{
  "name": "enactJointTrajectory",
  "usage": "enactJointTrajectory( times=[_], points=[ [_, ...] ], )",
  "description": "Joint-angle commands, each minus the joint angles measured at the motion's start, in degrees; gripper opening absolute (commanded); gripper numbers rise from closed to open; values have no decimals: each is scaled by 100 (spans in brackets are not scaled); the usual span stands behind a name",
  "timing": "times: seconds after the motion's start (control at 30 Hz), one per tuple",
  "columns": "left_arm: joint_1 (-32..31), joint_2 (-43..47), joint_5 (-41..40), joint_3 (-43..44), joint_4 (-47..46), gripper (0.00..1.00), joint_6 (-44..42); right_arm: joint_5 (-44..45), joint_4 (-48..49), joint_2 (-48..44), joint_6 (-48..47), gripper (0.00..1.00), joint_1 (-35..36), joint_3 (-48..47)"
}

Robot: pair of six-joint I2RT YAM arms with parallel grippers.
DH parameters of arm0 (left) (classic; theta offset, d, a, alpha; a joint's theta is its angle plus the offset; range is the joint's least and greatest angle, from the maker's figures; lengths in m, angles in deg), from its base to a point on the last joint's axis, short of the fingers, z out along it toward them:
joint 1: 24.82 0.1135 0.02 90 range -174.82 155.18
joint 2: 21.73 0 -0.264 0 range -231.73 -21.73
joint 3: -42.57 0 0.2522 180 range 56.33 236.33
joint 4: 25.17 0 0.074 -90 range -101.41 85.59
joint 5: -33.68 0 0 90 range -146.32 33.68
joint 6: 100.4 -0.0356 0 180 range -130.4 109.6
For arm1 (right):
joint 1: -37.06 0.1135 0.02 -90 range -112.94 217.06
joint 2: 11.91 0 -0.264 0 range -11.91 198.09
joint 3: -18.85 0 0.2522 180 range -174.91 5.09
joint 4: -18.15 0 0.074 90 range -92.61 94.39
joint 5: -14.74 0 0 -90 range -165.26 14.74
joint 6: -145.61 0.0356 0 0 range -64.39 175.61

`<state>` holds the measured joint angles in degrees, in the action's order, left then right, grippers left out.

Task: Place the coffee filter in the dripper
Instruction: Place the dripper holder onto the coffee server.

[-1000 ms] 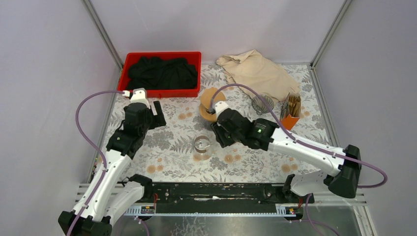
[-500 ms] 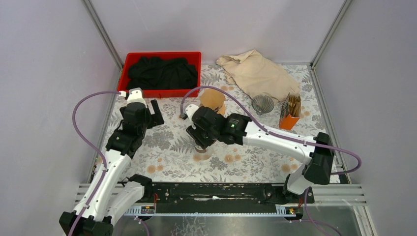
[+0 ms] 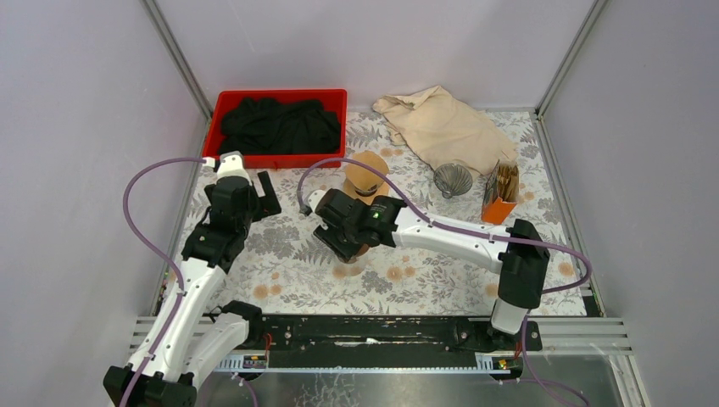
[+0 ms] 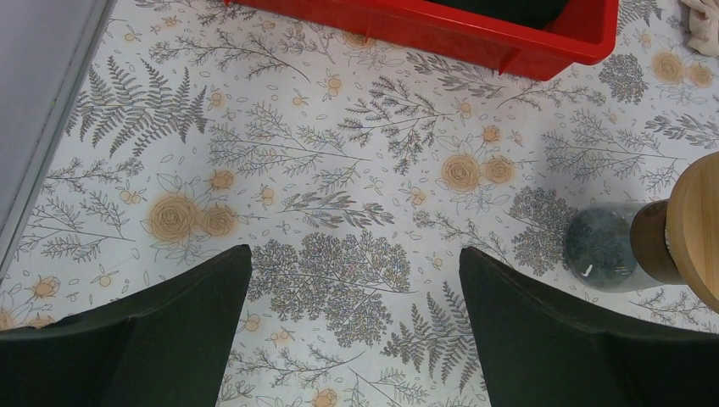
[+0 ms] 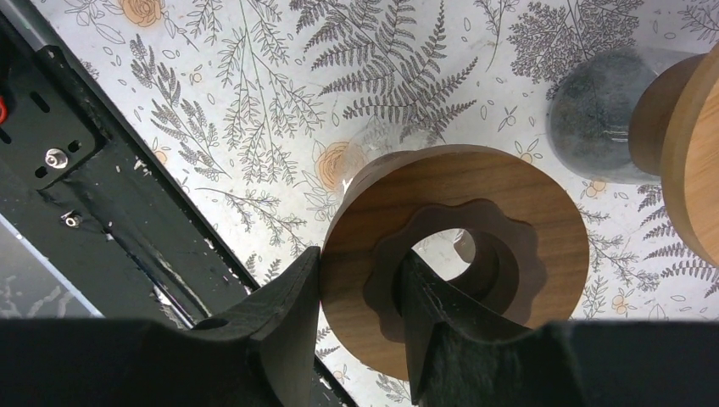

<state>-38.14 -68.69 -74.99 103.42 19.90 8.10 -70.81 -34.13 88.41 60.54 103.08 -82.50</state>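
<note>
**brewbot_fan:** So what actually changed in that last second?

**yam_watcher:** The right end effector (image 3: 343,239) swung from right of centre in the top view over to the middle, bringing the wooden ring (image 5: 509,203) along. It was clenched on the ring's wall, one finger outside and one through the hole. In the wrist view the ring hung over the glass (image 5: 360,144). Couldn't tell if they were touching.

**brewbot_fan:** And the filter?

**yam_watcher:** Nobody had touched it. The coffee filter (image 3: 506,180) was still standing in the orange holder (image 3: 500,208) at the right of the frame, well apart from both arms, with the wire dripper (image 3: 452,179) just to its left. The left end effector (image 4: 354,254) hung spread wide with nothing in it, over bare desk (image 3: 280,280) below the red bin (image 3: 280,159).

**brewbot_fan:** Meaning?

**yam_watcher:** My guess is it was still setup: ring onto glass first, filter last. The task had barely started.
</note>
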Motion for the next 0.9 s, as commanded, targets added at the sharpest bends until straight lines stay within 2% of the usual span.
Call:
enactJointTrajectory(
  times=[0.0,0.37,0.5,0.87],
  points=[
    [62,44,-85,16,-174,100,57,65,22,23,-128,22,47,-269],
    [84,31,-36,13,-178,100,50,-25,-194,146,-120,34,51,-320],
    [92,25,-9,11,-178,100,57,-44,-302,226,-130,34,51,-341],
    [128,-16,73,33,-193,100,47,764,-1128,142,-67,32,57,-263]
  ],
)
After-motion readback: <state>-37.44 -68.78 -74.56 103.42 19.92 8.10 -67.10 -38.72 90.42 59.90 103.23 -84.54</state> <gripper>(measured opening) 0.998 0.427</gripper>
